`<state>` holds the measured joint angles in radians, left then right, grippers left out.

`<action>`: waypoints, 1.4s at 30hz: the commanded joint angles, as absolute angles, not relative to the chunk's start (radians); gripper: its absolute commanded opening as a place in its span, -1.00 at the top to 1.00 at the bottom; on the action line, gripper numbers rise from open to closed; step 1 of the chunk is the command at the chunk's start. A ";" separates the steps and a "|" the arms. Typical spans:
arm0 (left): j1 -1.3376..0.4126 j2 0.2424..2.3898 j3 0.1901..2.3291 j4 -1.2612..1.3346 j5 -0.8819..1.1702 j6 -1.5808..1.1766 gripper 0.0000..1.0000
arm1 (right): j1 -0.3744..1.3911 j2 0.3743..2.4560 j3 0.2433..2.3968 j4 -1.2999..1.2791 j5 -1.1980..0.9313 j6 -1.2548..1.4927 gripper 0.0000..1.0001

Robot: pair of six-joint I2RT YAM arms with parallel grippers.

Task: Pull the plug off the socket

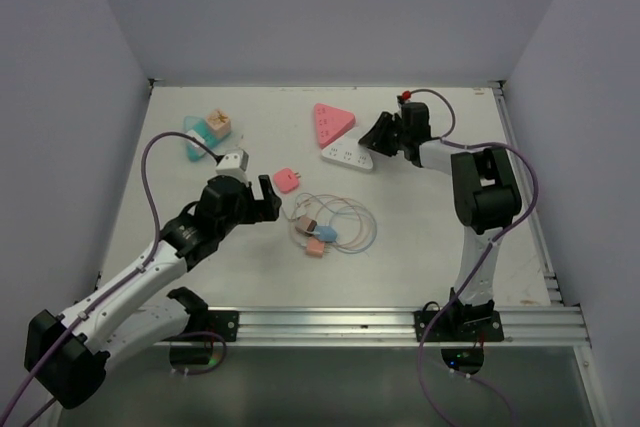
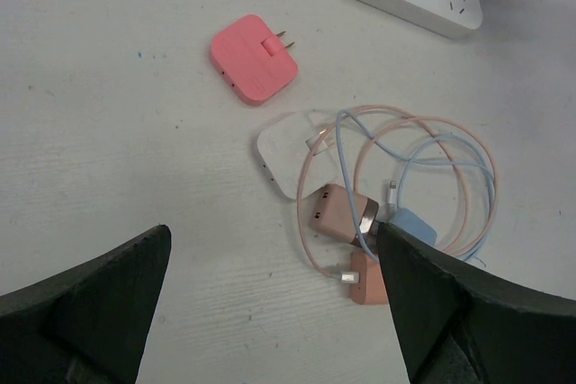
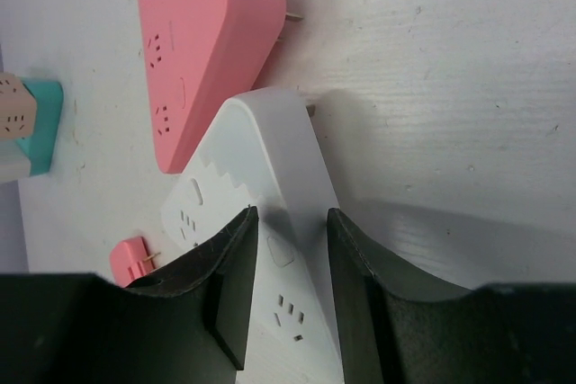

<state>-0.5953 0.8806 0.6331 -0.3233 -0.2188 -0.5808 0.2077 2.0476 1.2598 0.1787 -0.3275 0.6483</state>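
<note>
Wrist view shows right hand (image 3: pixel 288 222) clamped on white socket (image 3: pixel 270 150), pink socket (image 3: pixel 198 33) just beside at eleven o'clock; overhead, left hand (image 1: pixel 262 199) gapes wide, pink plug (image 1: pixel 288 180) at its two o'clock.

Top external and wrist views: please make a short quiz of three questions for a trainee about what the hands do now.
1. True or false: the left hand is shut on the pink square plug.
2. What does the right hand grip? A. white triangular socket B. pink triangular socket C. teal block
3. Which hand is nearer to the coiled cables?
Key: 1 false, the left hand is open; 2 A; 3 left.
</note>
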 commanded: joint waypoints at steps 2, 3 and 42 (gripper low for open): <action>-0.575 0.913 0.690 -0.308 -0.250 -0.580 -1.00 | 0.209 2.043 1.305 0.268 -0.315 0.696 0.18; -0.572 0.925 0.692 -0.305 -0.252 -0.589 -1.00 | 0.212 2.036 1.304 0.268 -0.302 0.696 0.17; 0.314 1.913 1.301 0.175 0.309 -0.545 -1.00 | 0.287 1.143 0.868 0.051 -0.342 0.391 -0.98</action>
<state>0.2558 1.8721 1.2453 0.0174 0.1551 -0.5785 0.2768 1.1706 0.8745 -0.0032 -0.3023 0.4267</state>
